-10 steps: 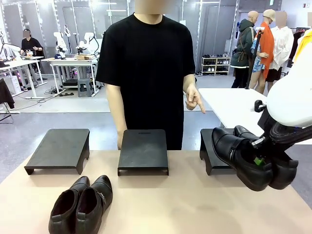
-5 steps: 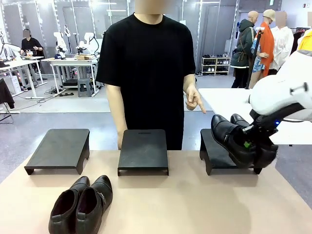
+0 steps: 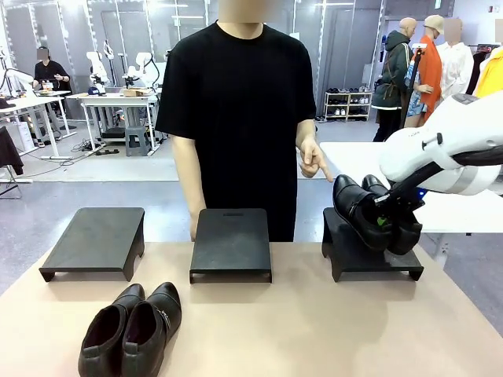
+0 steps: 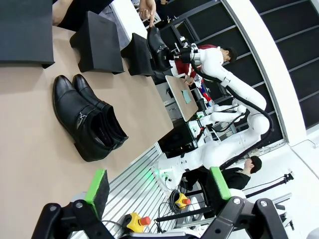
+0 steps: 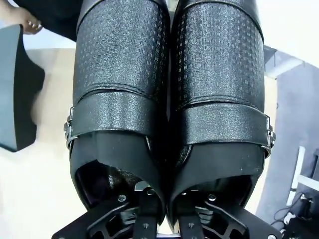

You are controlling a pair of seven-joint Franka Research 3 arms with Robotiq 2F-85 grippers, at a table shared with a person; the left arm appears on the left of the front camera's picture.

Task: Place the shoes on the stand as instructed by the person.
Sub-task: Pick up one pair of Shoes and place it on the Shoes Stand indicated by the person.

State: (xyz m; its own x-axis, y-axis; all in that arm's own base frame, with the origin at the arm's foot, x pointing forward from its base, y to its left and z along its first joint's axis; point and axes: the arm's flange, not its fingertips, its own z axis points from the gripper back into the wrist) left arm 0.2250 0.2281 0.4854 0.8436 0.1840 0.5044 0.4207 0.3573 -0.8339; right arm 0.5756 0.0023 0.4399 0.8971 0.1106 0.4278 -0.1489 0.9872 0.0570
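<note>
My right gripper (image 3: 384, 222) is shut on one pair of black shoes (image 3: 369, 210), pinching their inner walls together. The pair hangs tilted, toes up, just over the right stand (image 3: 357, 259). In the right wrist view the held shoes (image 5: 169, 89) sit side by side, with the gripper (image 5: 162, 215) reaching into their openings. The person's hand (image 3: 314, 165) points down toward the right stand. A second pair of shoes (image 3: 130, 330) lies on the table at the front left. It also appears as shoes (image 4: 87, 119) ahead of my open left gripper (image 4: 158, 186), which is well clear of them.
Three black stands line the far side of the table: the left stand (image 3: 94, 239), the middle stand (image 3: 230, 242) and the right one. The person stands behind the middle stand. A black stand edge (image 5: 17, 99) lies beside the held pair. A white table (image 3: 369, 173) is behind on the right.
My right arm has carried the held pair away from me, from in front of the right stand to just above it. The other pair and the pointing hand have stayed put.
</note>
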